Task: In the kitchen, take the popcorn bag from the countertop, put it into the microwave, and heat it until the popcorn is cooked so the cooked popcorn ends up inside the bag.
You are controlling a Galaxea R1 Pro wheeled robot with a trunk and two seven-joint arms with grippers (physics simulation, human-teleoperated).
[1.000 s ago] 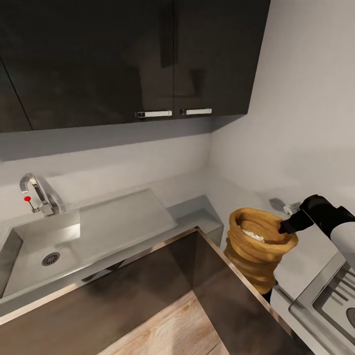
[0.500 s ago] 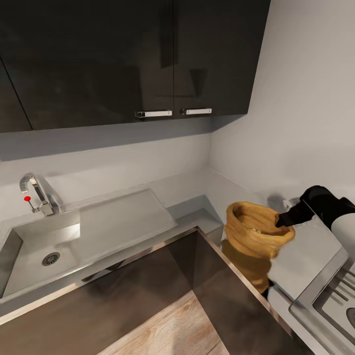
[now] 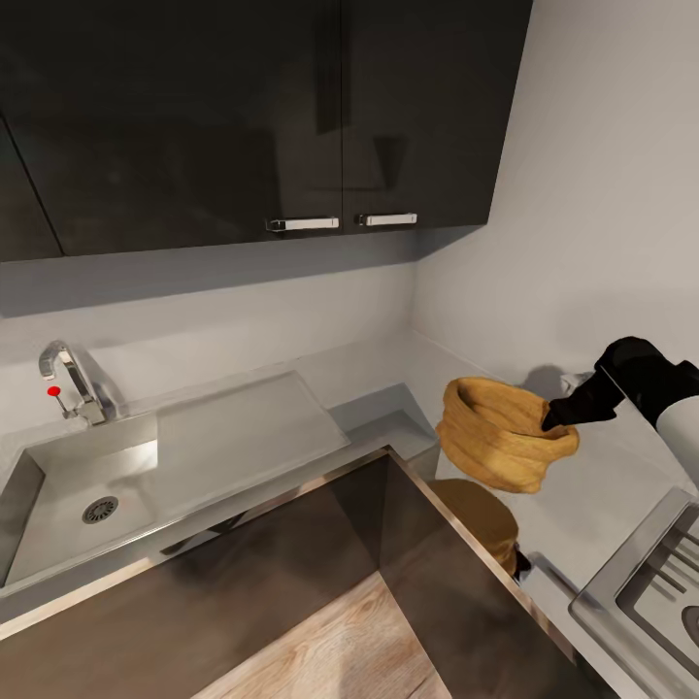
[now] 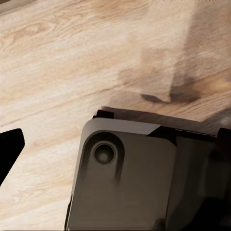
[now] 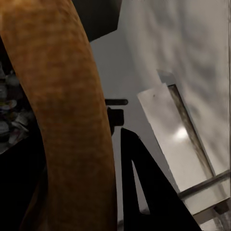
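The right tool is gripping the popcorn bag by its rolled rim, holding it above the surface; keeping it upright should prevent spilling kernels.

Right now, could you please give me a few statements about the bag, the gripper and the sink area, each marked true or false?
1. The right gripper grips the rim of the popcorn bag. True.
2. The bag lies in the sink. False: it hangs above the countertop, lifted by the gripper.
3. The cabinet doors above the counter are shut. True.
4. The faucet stands to the right of the bag. False: it is far left, behind the sink.
5. The bag's rim shows in the right wrist view. True.
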